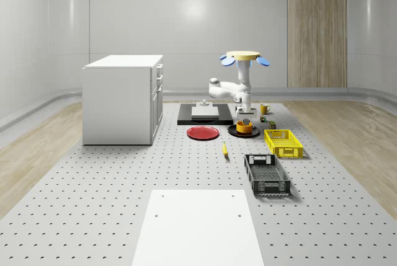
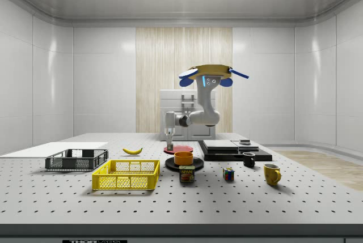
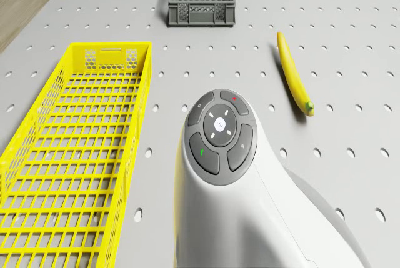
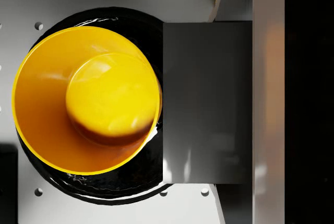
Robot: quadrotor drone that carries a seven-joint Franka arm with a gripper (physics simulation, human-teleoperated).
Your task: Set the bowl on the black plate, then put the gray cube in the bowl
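Bowls: one, orange [image 1: 244, 127].
Plates: two, one black [image 1: 230, 131] and one red [image 1: 203, 133].
Crates: two, one yellow [image 1: 283, 142] and one dark gray [image 1: 267, 175].
Bananas: one [image 1: 224, 149].
Mugs: two, one yellow [image 2: 271, 174] and one black [image 2: 248, 159].
Cans: one [image 2: 187, 174].
Puzzle cubes: one [image 2: 228, 174].
Cabinets: one, white [image 1: 123, 98].

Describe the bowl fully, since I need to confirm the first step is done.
The bowl is glossy orange-yellow, round and open-topped, with a flat inner base and flaring walls. It stands upright on the black plate, whose dark rim shows around it, and it holds nothing. In the whole-scene view it sits beside the red plate, with the gripper carrying the gray cube just above it.
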